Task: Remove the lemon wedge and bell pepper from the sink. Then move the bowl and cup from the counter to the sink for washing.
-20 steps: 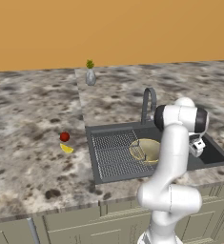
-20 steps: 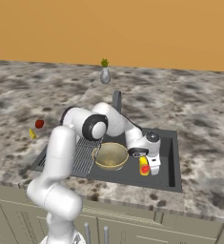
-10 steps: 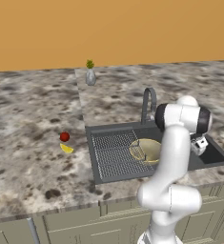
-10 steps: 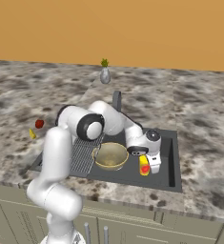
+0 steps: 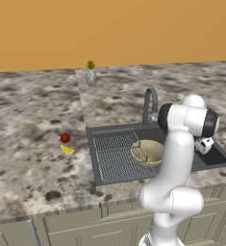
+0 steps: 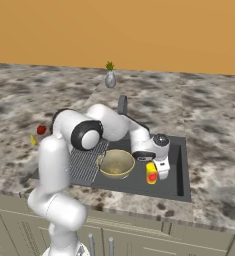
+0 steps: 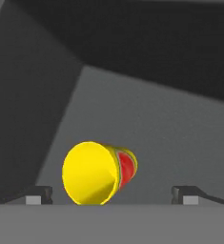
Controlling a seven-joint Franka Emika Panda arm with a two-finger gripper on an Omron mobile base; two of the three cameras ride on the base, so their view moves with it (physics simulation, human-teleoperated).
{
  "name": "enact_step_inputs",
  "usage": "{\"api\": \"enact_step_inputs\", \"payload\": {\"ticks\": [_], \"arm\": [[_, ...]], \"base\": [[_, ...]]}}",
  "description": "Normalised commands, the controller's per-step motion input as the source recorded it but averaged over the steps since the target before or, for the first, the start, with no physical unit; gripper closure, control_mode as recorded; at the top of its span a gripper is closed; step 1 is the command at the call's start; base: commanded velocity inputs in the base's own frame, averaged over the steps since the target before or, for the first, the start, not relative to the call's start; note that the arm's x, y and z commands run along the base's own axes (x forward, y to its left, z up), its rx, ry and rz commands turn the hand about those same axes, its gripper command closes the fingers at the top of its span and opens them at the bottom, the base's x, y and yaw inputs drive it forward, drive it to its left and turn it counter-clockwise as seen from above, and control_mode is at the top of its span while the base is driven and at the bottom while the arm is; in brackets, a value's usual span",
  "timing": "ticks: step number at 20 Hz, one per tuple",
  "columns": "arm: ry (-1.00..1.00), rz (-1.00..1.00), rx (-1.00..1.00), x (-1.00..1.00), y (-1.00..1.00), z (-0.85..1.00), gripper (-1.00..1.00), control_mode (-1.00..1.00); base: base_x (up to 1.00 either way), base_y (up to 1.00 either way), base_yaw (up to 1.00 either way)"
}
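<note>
I work in a kitchen: a speckled stone counter point(image 5: 32, 110), a dark sink point(image 5: 115, 163) with faucet point(image 5: 150, 103), cabinets point(image 5: 76, 226) below.

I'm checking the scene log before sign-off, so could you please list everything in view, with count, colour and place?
cup: one, bright yellow with a red mark, standing upright on the sink floor, right of the bowl.
bowl: one, olive-gold, in the sink beside the ribbed drainboard.
sink: one, dark grey basin set in the counter.
faucet: one, grey, arched, behind the sink.
bell pepper: one, dark red, on the counter left of the sink.
lemon wedge: one, yellow, on the counter just in front of the bell pepper.
vase: one, grey with a green plant, at the back of the counter.
counter: one, speckled grey-brown stone.
claw: one, open, just above the cup, gripping nothing.
</note>
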Motion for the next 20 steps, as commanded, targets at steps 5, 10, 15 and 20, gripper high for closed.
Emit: {"api": "enact_step_inputs", "payload": {"ticks": [5, 10, 15, 20], "arm": [[-0.01, 0.17, -0.06, -0.15, 0.07, 0.36, -1.0, -1.0], [0.0, 0.19, -0.07, -0.18, 0.07, 0.33, -1.0, -1.0], [0.0, 0.17, -0.12, -0.21, 0.12, 0.33, -1.0, -1.0], [0.0, 0.19, -0.13, -0.16, 0.13, 0.26, -1.0, -1.0]], "base": [[0.0, 0.0, 0.0], [0.0, 0.0, 0.0], [0.0, 0.0, 0.0], [0.0, 0.0, 0.0]]}}
